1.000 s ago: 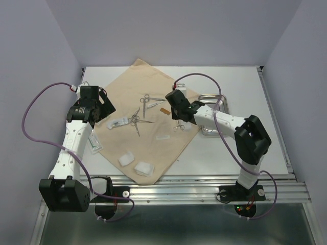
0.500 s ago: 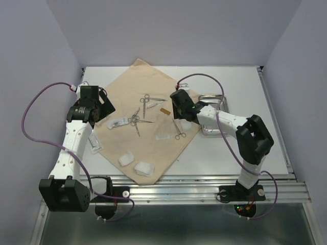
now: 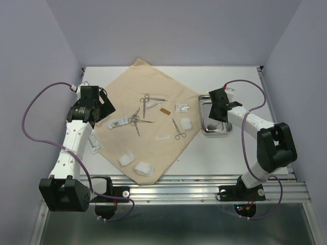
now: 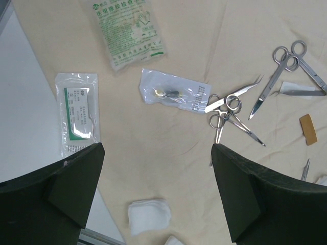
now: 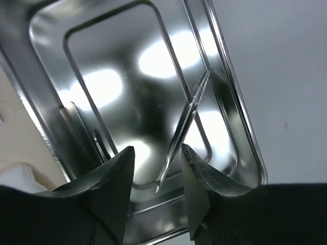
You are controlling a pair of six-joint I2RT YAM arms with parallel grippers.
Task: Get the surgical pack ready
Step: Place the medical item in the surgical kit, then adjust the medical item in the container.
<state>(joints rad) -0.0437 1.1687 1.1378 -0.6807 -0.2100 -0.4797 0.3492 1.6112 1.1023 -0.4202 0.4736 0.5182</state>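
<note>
cloth sheet (image 3: pixel 153 84): lies flat on the white counter (image 3: pixel 255 87), turned like a diamond; one corner points to the far wall, one to the arm bases, and the right corner is just beside the steel tray.
steel tray (image 3: pixel 214 132): sits on the counter right of the cloth, its long axis running from the near side to the far side.
forceps (image 5: pixel 186 122): lie inside the tray; in the right wrist view they slant from upper right to lower left across the tray floor (image 5: pixel 127 66).
scissors (image 3: pixel 145 102): near the middle of the cloth, rings toward the far wall, blades toward the arm bases.
ringed clamp (image 3: pixel 177 130): near the cloth's right corner, long axis roughly near to far, rings at the near end.
gauze pads (image 3: pixel 125 158): two near the cloth's near corner, one more by the right corner.
packets (image 3: pixel 95 143): one at the cloth's left edge, partly on bare counter.
left jaws: spread wide and holding nothing, dark fingers (image 4: pixel 66 199) hanging over the left part of the cloth.
right jaws: parted over the tray; the gap is far wider than the forceps, which they do not pinch.
open room: bare counter lies right of the tray and beyond it; on the left only a narrow strip separates cloth and wall.
</note>
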